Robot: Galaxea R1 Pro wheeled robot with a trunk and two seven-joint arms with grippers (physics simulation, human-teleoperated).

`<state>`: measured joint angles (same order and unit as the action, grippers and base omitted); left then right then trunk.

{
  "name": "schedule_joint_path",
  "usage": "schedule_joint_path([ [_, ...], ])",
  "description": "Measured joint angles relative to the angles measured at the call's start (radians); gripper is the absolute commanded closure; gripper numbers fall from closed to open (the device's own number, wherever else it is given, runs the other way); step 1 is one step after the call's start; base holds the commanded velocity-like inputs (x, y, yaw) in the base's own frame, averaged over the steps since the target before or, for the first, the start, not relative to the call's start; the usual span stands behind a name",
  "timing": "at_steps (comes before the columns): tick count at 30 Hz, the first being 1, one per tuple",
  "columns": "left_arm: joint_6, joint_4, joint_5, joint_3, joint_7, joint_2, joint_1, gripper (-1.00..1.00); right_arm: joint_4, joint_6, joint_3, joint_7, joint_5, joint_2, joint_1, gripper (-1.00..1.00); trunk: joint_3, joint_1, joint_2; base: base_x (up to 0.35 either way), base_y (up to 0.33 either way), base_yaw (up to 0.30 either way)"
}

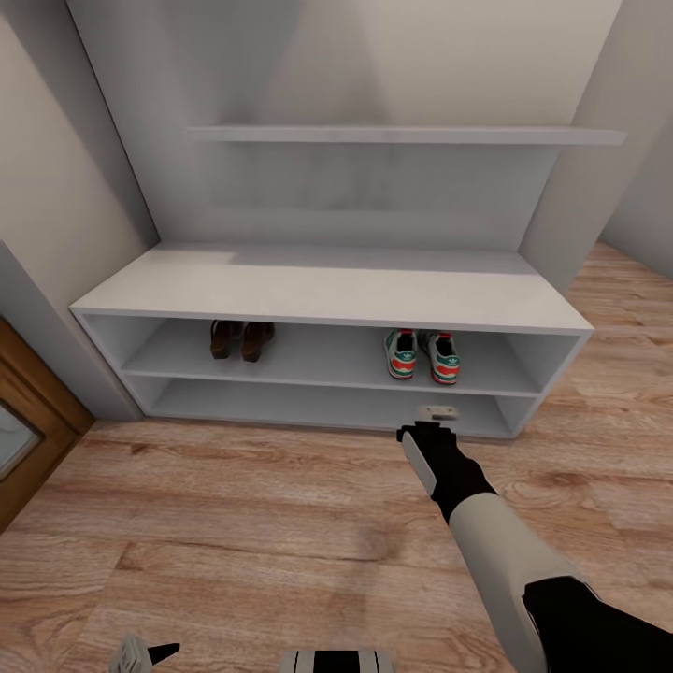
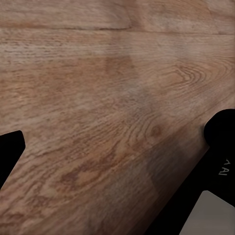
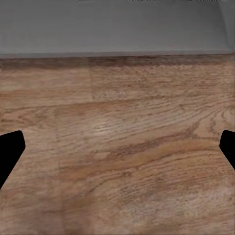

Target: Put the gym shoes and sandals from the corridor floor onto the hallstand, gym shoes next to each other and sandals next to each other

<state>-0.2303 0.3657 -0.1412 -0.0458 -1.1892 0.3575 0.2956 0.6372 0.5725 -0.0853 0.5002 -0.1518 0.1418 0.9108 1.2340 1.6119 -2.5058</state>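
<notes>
While the robot faces the hallstand [image 1: 327, 285], all four items of footwear sit on its upper open shelf, off the corridor floor [image 1: 234, 523]. The two sandals [image 1: 241, 339] stand side by side toward the left end of that shelf, touching or nearly touching. The two gym shoes [image 1: 422, 355] stand side by side toward the right end, heels facing outward, well apart from the sandals. The bench top and the lower open shelf carry nothing visible. One wall shelf [image 1: 402, 135] runs across the back panel above the bench top.

The right end effector [image 1: 426, 431] is extended forward and low, just in front of the lower shelf edge, below the gym shoes. In the right wrist view its fingers [image 3: 11, 152] sit at opposite edges of the frame, wide apart and empty, over floor planks with the grey base of the hallstand beyond.

The left end effector [image 1: 140, 654] is low beside the robot body, and the left wrist view shows floor planks between its dark fingers [image 2: 10, 152], spread wide, nothing held.
</notes>
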Motion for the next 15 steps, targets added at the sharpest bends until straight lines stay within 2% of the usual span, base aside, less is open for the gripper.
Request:
schedule_joint_path([
  [3, 0.0, -0.001, 0.0, 0.0, 0.0, 0.0, 0.0, -1.0, 0.0, -0.018, 0.0, 0.0, 0.001, 0.0, -0.002, -1.0, 0.0, 0.0, 0.0, 0.0, 0.0, 0.0],
  [7, 0.001, 0.0, 0.0, -0.001, 0.0, 0.0, 0.0, -1.0, -0.042, -0.047, 0.001, -0.002, -0.001, -0.001, -0.026, -1.0, -0.015, -0.002, 0.001, 0.0, 0.0, 0.0],
  [11, 0.001, 0.0, 0.0, -0.002, 0.0, 0.0, 0.0, -1.0, -0.083, -0.12, 0.001, -0.019, -0.002, 0.0, -0.065, -1.0, -0.031, -0.004, 0.002, 0.0, 0.0, 0.0],
  [15, 0.001, 0.0, 0.0, -0.002, 0.0, 0.0, 0.0, -1.0, -0.135, -0.229, 0.002, -0.07, -0.003, 0.002, -0.101, -1.0, -0.046, -0.005, 0.003, 0.0, 0.0, 0.0],
])
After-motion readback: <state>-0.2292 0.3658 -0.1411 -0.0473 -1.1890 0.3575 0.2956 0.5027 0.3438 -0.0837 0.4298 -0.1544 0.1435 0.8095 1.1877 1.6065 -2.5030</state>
